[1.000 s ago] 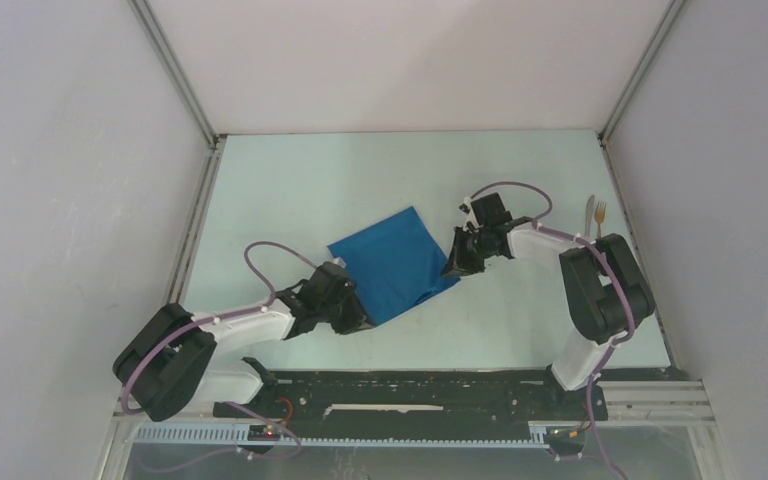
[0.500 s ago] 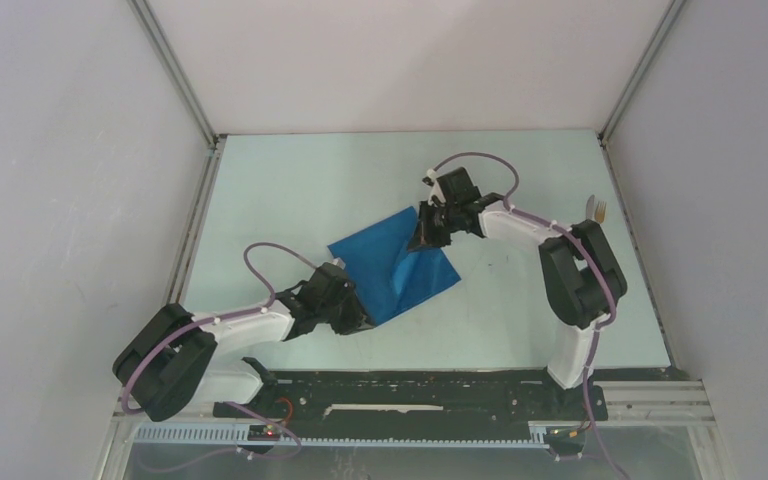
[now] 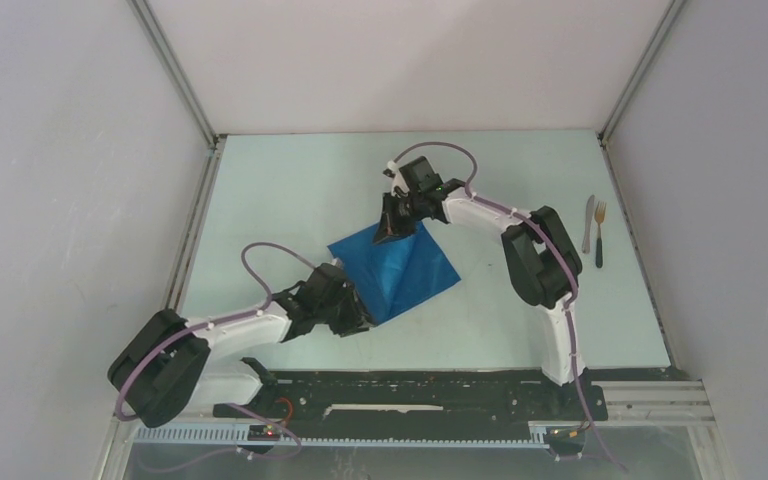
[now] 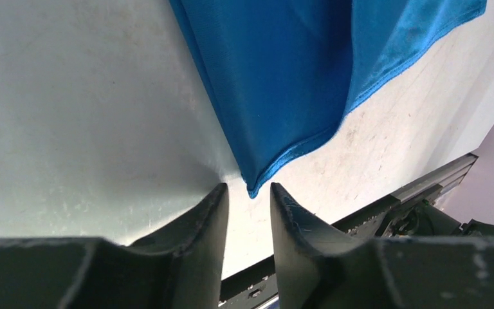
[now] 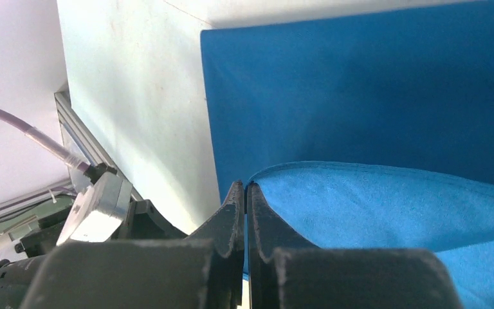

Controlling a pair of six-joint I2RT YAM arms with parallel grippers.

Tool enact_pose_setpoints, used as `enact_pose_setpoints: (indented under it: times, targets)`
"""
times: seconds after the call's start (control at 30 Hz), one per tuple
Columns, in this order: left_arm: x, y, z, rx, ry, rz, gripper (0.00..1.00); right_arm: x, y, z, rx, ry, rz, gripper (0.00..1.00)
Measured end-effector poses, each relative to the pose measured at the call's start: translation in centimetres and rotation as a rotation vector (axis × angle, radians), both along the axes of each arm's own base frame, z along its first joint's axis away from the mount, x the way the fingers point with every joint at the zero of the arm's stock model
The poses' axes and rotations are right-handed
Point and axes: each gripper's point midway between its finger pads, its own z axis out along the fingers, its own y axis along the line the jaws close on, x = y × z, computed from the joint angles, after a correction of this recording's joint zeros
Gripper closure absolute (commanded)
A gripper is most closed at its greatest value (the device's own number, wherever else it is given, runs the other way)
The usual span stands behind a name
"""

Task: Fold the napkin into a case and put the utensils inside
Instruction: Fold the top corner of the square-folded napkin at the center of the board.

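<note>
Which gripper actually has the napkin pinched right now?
The right gripper: it is shut on a lifted edge of the napkin. The left gripper is open, with the napkin's corner lying just ahead of it, ungripped.

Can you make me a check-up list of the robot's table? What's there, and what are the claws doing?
Surface: pale green table, faintly scuffed.
Job's things: bright blue cloth napkin, partly folded over itself; small silvery knife and small dark-handled fork side by side at the right edge, apart from it.
Clutter: nothing seen.
Grippers: right gripper shut on the napkin's edge; left gripper open, napkin's corner at its tips.
Cables: purple cables loop over both arms.
Surroundings: plain pale walls, metal frame posts.
</note>
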Motion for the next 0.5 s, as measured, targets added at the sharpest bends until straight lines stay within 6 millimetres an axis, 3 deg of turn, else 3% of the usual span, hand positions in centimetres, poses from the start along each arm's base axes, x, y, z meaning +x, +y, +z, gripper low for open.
enact_pose_setpoints:
  times: [0.1,0.3,0.5]
  targets:
    - [0.0,0.0,0.7,-0.009,-0.017,-0.006,0.4,0.3,1.0,0.1,0.011,-0.007,0.027,1.0]
    - [-0.2,1.4,3.1,-0.021,-0.074,0.005,0.33,-0.1,2.0,-1.7,0.004,0.035,0.078,1.0]
    - [3.3,6.6,6.0,-0.055,-0.159,0.2,0.31,0.2,3.6,-2.6,0.008,0.051,0.118,1.0]
